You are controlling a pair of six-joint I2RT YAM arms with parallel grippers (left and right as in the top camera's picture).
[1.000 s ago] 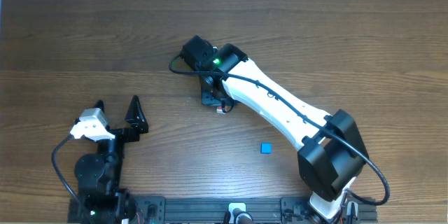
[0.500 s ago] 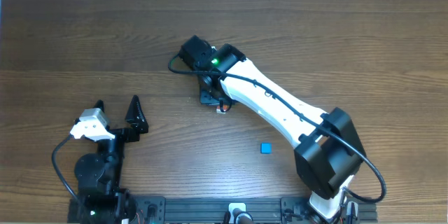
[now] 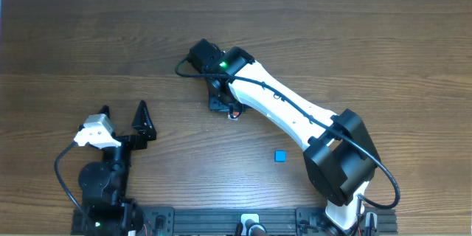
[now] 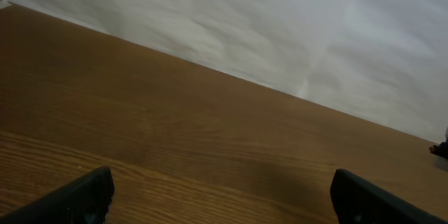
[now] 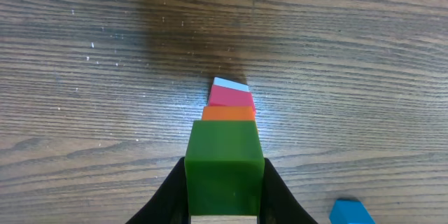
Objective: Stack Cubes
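My right gripper (image 5: pixel 224 199) is shut on a green cube (image 5: pixel 224 150). It holds the cube directly over a small stack with an orange cube (image 5: pixel 229 113), a red cube (image 5: pixel 230 96) and a pale cube (image 5: pixel 230 84) below. I cannot tell whether the green cube touches the orange one. From above, the right gripper (image 3: pixel 221 102) is left of the table's centre, with a bit of the stack (image 3: pixel 234 113) showing beside it. A blue cube (image 3: pixel 280 155) lies alone nearer the front and shows as the blue cube (image 5: pixel 350 212) in the right wrist view. My left gripper (image 3: pixel 123 110) is open at the front left.
The wooden table (image 3: pixel 369 44) is bare around the stack. In the left wrist view the open left gripper (image 4: pixel 227 203) faces bare wood and a pale wall (image 4: pixel 245 21) behind it.
The right arm has shifted slightly to the left with the green cube. The left arm and the blue cube have not moved.
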